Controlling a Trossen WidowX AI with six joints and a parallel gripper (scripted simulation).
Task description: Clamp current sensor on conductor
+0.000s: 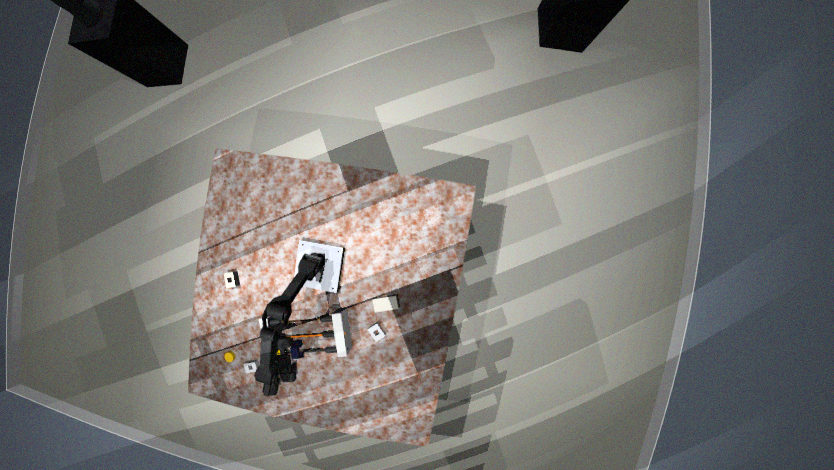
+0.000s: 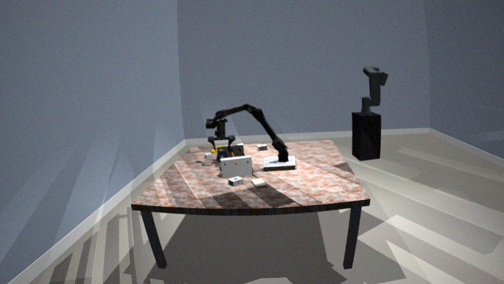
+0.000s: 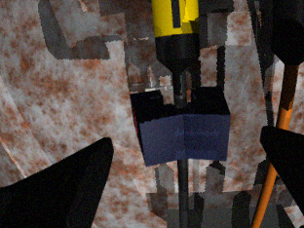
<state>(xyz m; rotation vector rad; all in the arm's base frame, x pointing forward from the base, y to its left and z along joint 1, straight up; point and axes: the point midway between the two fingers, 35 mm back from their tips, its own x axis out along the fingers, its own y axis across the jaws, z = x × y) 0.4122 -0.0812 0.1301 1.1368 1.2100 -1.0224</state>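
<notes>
The fingers are spread wide and pinch nothing: in the wrist view one dark fingertip point(image 3: 55, 206) fills the lower left corner and the other shows at the right edge, each well apart from the blue sensor point(image 3: 183, 133) lying between them. That sensor sits round a thin dark conductor point(image 3: 183, 199) that runs up between the fingers to a yellow sleeve point(image 3: 174, 1) beyond the sensor; a black arrow on the sleeve points away from the fingers. An orange conductor point(image 3: 276, 151) runs alongside, nearer the right-hand fingertip. No text marker can be read, and an arrow on the sensor itself cannot be made out, so its direction cannot be checked. Whether the latch has caught cannot be told. The step in hand could therefore be bringing the open fingers to either side of the sensor ahead of the squeeze, or the letting go after it. If the latch has not caught, the next move calls for bringing the fingertips down onto both halves of the sensor and squeezing it shut; if it has, for a straight lift off the worktop with both fingertips clear of the sensor. Either way they should keep off the orange conductor so nothing is dragged or twisted.
</notes>
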